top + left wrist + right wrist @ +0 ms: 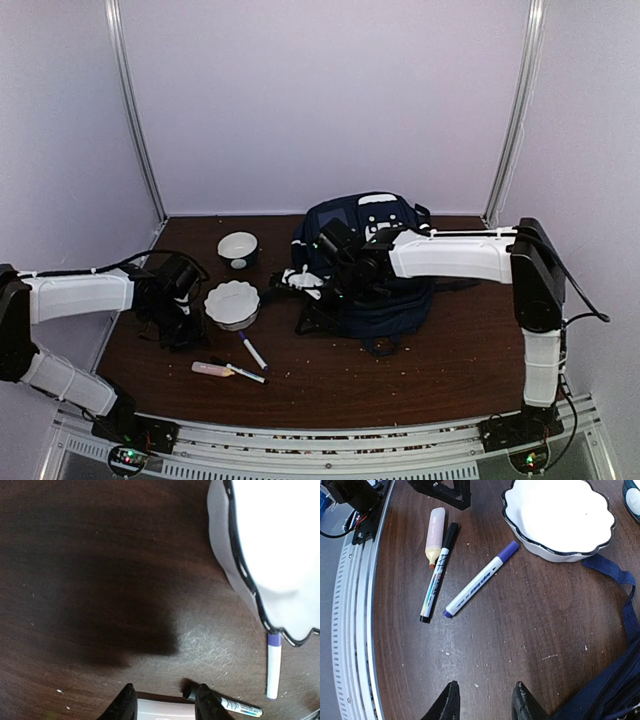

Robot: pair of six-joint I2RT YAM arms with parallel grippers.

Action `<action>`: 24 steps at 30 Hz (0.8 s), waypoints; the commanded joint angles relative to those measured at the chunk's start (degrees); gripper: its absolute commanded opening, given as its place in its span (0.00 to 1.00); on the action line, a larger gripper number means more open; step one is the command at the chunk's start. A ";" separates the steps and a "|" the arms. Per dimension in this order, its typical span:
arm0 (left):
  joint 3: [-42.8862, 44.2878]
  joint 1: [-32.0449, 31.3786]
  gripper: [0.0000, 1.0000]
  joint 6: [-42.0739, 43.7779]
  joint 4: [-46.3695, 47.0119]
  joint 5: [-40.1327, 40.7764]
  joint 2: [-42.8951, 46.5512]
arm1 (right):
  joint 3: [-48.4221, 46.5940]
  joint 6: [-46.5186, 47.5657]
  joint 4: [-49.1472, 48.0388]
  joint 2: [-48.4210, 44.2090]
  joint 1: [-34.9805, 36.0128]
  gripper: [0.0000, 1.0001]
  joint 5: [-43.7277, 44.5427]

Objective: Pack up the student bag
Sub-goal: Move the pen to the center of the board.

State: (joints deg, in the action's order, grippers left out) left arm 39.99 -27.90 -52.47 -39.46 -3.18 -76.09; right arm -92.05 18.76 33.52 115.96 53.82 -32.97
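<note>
The student bag (372,262), a navy backpack, lies at the middle right of the table; its edge (607,695) and a strap (616,575) show in the right wrist view. My right gripper (296,284) (485,700) reaches left past the bag. It hangs open and empty over bare wood. My left gripper (183,330) (165,702) is open just over the table. The end of a pale highlighter (165,711) (212,369) (434,535) lies on the wood between its fingertips. A black marker (235,707) (437,570) lies beside the right finger.
A white scalloped bowl (232,303) (280,540) (560,515) stands between the arms. A purple-capped marker (253,350) (273,665) (480,580) lies in front of it. A smaller dark-sided bowl (238,248) is farther back. The table's metal front rail (355,630) runs close to the pens.
</note>
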 commanded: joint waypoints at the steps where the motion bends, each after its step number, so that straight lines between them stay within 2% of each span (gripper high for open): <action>1: 0.82 2.14 0.42 2.33 4.70 0.63 -0.88 | -4.86 -4.61 -1.28 4.12 3.47 0.37 5.73; 8: -0.66 2.55 0.42 1.39 10.98 -0.79 -1.68 | -10.57 -6.01 -1.88 10.06 5.88 0.41 8.69; 15: -5.15 2.52 0.42 -0.90 19.63 -2.86 0.35 | -21.14 -6.64 4.71 18.22 7.46 0.45 11.60; 17: -6.25 2.50 0.42 -1.04 21.71 -2.65 1.63 | -23.63 -6.09 6.70 19.92 8.14 0.52 12.64; 24: -10.26 2.56 0.42 -1.55 25.41 0.09 6.04 | -27.78 -6.48 8.14 22.80 10.16 0.54 13.05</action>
State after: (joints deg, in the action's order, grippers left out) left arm 31.48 -25.80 -53.19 -19.11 -4.64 -71.92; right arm -115.98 13.04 39.09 136.77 62.35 -21.28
